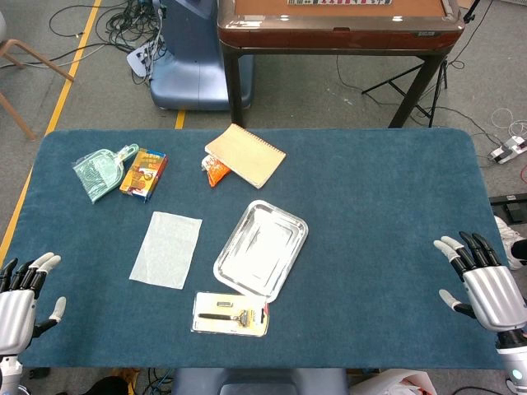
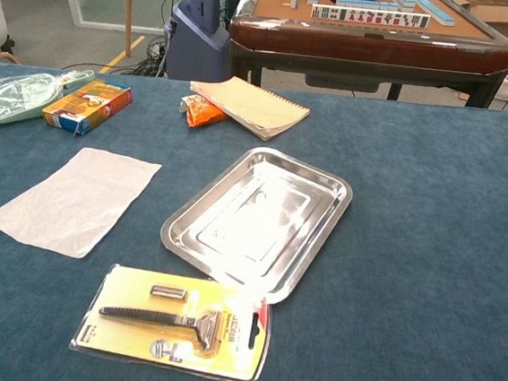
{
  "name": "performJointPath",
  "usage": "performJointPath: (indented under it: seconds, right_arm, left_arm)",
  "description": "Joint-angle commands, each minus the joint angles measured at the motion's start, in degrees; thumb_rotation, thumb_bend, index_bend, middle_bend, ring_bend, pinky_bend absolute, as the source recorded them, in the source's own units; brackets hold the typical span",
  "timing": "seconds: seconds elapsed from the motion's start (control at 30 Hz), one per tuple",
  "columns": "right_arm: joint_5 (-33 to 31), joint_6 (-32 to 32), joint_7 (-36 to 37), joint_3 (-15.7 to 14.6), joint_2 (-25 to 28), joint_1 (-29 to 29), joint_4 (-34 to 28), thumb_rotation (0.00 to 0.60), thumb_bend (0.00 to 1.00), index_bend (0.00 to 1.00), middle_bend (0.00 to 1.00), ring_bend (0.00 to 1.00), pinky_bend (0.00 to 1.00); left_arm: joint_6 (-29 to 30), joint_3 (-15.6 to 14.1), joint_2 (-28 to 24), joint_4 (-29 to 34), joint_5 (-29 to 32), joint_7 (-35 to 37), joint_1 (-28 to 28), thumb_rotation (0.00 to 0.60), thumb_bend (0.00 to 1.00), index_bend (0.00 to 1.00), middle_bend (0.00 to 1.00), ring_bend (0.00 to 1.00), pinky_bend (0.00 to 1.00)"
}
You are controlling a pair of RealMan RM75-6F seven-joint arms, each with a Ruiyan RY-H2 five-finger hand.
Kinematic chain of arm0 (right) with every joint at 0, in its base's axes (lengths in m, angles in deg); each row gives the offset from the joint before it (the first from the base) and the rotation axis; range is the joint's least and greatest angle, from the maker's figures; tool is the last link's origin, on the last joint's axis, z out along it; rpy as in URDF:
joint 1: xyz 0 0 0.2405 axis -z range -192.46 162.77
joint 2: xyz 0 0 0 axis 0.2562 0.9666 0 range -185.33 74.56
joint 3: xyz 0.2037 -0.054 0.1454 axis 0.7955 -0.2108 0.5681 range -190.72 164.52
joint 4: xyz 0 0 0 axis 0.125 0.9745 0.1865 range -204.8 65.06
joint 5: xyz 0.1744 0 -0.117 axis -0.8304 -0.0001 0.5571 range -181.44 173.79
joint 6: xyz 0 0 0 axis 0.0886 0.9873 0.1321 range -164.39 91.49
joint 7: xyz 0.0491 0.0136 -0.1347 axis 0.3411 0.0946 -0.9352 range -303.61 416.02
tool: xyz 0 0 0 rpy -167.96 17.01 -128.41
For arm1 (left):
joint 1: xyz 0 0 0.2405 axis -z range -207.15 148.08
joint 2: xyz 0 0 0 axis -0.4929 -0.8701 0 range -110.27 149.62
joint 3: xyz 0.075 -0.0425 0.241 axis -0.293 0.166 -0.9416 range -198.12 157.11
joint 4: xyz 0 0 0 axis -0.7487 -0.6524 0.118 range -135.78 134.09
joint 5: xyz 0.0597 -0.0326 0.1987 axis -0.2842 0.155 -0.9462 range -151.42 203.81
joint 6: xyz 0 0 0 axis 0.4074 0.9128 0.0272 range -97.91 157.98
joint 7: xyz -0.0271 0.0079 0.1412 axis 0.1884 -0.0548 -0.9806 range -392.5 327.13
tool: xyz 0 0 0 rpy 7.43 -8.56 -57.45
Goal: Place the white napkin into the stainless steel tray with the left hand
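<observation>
Evidently nothing has begun: the left hand (image 1: 20, 300) hovers empty with fingers spread, so it must first reach the white napkin (image 1: 165, 248) lying flat beside the stainless steel tray (image 1: 233, 251).

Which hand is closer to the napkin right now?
Left. The left hand sits at the table's near-left corner, just left of the napkin; the right hand is across the table, beyond the tray.

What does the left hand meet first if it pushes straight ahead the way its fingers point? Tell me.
Judging from the head view, the left hand points up the table's left edge. Bare blue table lies ahead; the white napkin sits off to its right. The green dustpan might come first, though depth is unclear.
</observation>
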Motion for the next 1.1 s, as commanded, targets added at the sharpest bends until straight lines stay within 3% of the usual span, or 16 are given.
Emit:
performJointPath:
  seconds: [0.03, 0.4, 0.77, 1.1]
  right_arm:
    - [-0.11, 0.11, 0.26, -0.06, -0.12, 0.13, 0.27, 0.6, 0.2, 0.16, 0.17, 0.05, 0.09]
    - [0.08, 1.33, 1.34, -0.27, -0.21, 0.87, 1.3, 0.6, 0.2, 0.16, 0.17, 0.05, 0.09]
    - [0.59, 1.91, 1.78, -0.15, 0.48, 0.93, 1.14, 0.6, 0.2, 0.16, 0.17, 0.05, 0.09]
    - [0.62, 1.75, 1.14, -0.09, 0.8, 0.83, 0.34, 0.6, 0.2, 0.16, 0.17, 0.05, 0.09]
  left_arm:
    - [-0.04, -0.06, -0.1, 0.2, -0.15, -0.19, 0.02, 0.6, 0.33, 0.18, 0.16, 0.14, 0.03]
    - [-0.84, -0.43, -0.43, 0.43, -0.67, -0.34, 0.31, 0.6, 0.33, 0.18, 0.16, 0.14, 0.03]
    - [-6.66, -1.24, -1.72, -1.76, -2.07, 0.43, 3.57, 0.6, 0.33, 0.19, 0.16, 0.14, 0.03]
    - [-19.19, -1.32, -1.03, -9.66, -3.72, 4.37, 11.96, 0.6, 0.33, 0.21, 0.16, 0.15, 0.04]
